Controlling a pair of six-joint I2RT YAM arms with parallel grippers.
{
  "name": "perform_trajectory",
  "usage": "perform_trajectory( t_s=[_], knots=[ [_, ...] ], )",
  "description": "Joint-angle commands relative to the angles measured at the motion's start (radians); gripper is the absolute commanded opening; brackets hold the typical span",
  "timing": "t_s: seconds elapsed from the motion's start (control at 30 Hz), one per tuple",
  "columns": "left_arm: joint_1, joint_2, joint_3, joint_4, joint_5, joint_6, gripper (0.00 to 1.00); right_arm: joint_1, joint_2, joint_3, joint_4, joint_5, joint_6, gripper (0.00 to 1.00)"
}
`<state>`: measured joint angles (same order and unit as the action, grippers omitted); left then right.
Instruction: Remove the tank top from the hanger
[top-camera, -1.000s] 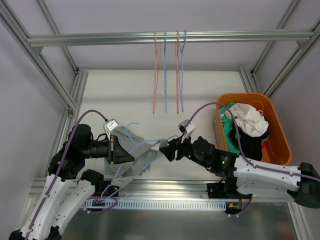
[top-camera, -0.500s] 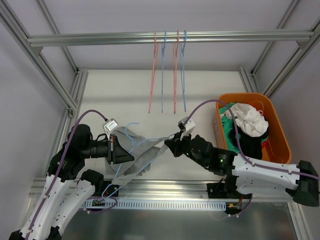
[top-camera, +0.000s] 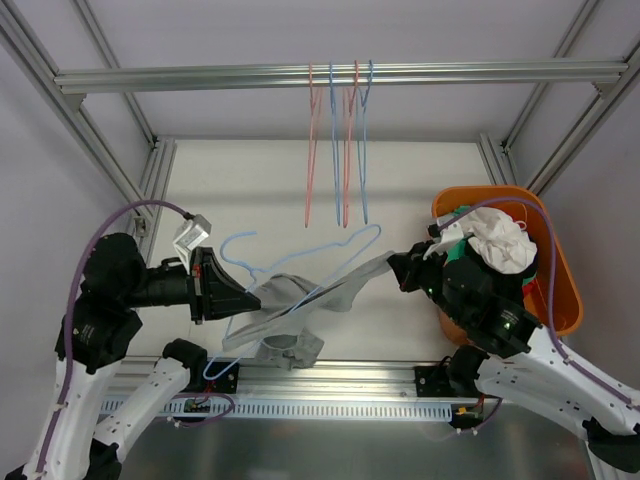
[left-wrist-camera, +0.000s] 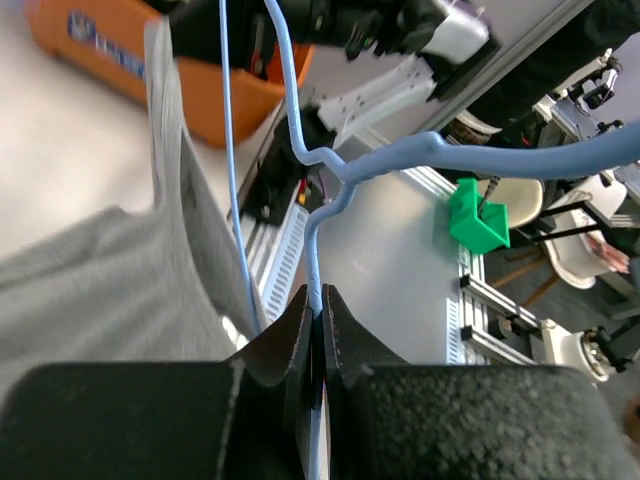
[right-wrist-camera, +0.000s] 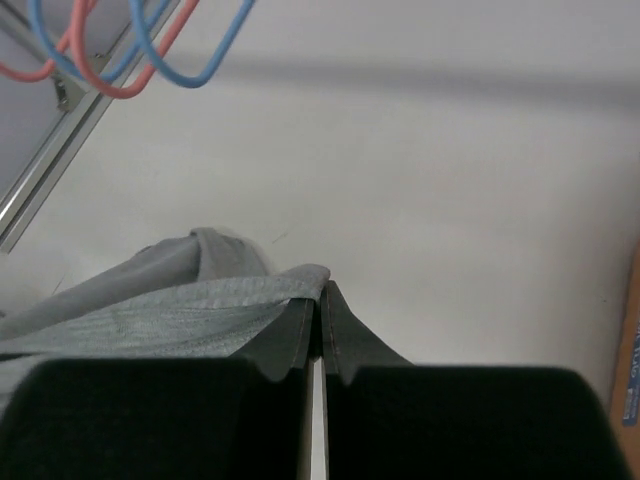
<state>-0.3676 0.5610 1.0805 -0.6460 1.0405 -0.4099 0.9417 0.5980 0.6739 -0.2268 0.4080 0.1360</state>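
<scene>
Removal is looking roughly half done: the tank top (top-camera: 290, 300) is hanging in the air between the two arms, over the near part of the worktop (top-camera: 250, 190), and it is not yet free of the hanger (left-wrist-camera: 530, 155). The left fingers (left-wrist-camera: 260, 390) are clamping shut on the blue wire of the hanger, holding it out toward the right. The right fingers (right-wrist-camera: 260, 380) are pinching closed on a grey edge of the tank top, drawing it taut toward the bin (top-camera: 500, 190) on the right. From above, one end of the cloth is stretching out below the hanger's lower wire, while the bulk is sagging around the lower wire just beside the left fingers. Whether a strap is looping over the wire there is too tangled to tell. Judging by this, what is remaining is pulling the cloth fully clear of the wire and putting it down. Spare hangers (top-camera: 335, 150) are dangling from the far rail (top-camera: 200, 76), well apart from the work
</scene>
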Motion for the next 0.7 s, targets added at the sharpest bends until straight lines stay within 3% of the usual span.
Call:
perform_trajectory(
  t_s=[0.0, 0.07, 0.1, 0.13, 0.17, 0.23, 0.3, 0.47, 0.67],
  knots=[
    [-0.011, 0.065, 0.137, 0.104, 0.035, -0.054, 0.0, -0.014, -0.021, 0.078, -0.075, -0.146, -0.033, 0.0],
    [-0.011, 0.08, 0.134, 0.266, 0.021, -0.142, 0.0, -0.015, -0.029, 0.125, -0.091, -0.23, -0.035, 0.0],
    [-0.017, 0.076, 0.113, 0.525, -0.025, -0.199, 0.0, -0.015, -0.044, 0.139, -0.097, -0.295, -0.035, 0.0],
    [-0.033, 0.074, 0.052, 0.68, -0.057, -0.304, 0.0, -0.015, -0.056, 0.157, -0.101, -0.316, -0.032, 0.0],
    [-0.043, 0.073, 0.021, 0.974, -0.1, -0.337, 0.0, -0.014, -0.09, 0.189, -0.115, -0.328, -0.027, 0.0],
    [-0.069, 0.082, -0.068, 1.206, -0.274, -0.392, 0.0, -0.015, -0.128, 0.223, -0.14, -0.336, -0.024, 0.0],
    [-0.125, 0.135, -0.07, 1.413, -0.395, -0.35, 0.0, -0.015, -0.171, 0.284, -0.181, -0.369, -0.029, 0.0],
    [-0.292, 0.342, 0.007, 1.67, -0.545, -0.218, 0.0, -0.015, -0.196, 0.421, -0.262, -0.524, -0.026, 0.0],
    [-0.312, 0.392, 0.021, 1.816, -0.617, -0.116, 0.0, -0.012, -0.009, 0.4, -0.315, -0.779, -0.001, 0.0]
  ],
)
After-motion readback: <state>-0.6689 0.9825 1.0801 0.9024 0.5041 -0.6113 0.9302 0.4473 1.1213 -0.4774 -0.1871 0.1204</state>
